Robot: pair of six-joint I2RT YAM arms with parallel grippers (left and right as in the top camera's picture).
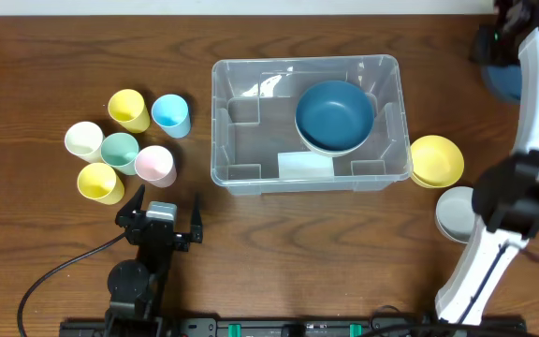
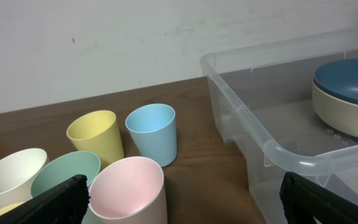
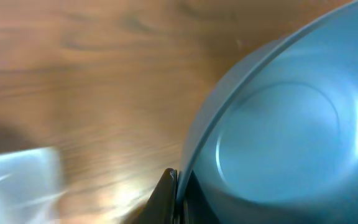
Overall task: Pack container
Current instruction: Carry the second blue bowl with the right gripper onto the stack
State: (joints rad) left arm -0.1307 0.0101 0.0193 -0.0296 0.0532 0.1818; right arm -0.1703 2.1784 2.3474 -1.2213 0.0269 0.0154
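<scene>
The clear container point(image 1: 221, 122) stands mid-table and holds a dark blue bowl point(image 1: 335, 112) nested on a cream bowl. In the left wrist view the container's rim point(image 2: 253, 134) is at the right, with the blue bowl point(image 2: 347, 78) inside. My left gripper point(image 1: 168, 198) is open and empty at the front left, just short of a pink cup point(image 1: 155, 165). In the left wrist view the gripper point(image 2: 182, 193) has the pink cup point(image 2: 129, 190) by its left finger. My right gripper point(image 1: 496, 47) is at the far right, shut point(image 3: 178, 186) on the rim of another blue bowl point(image 3: 278, 130).
Several cups stand left of the container: yellow point(image 1: 129, 109), light blue point(image 1: 171, 115), white point(image 1: 84, 140), green point(image 1: 120, 148) and another yellow point(image 1: 99, 183). Stacked yellow bowls point(image 1: 436, 159) and a grey bowl point(image 1: 458, 213) sit right of the container, beside the right arm.
</scene>
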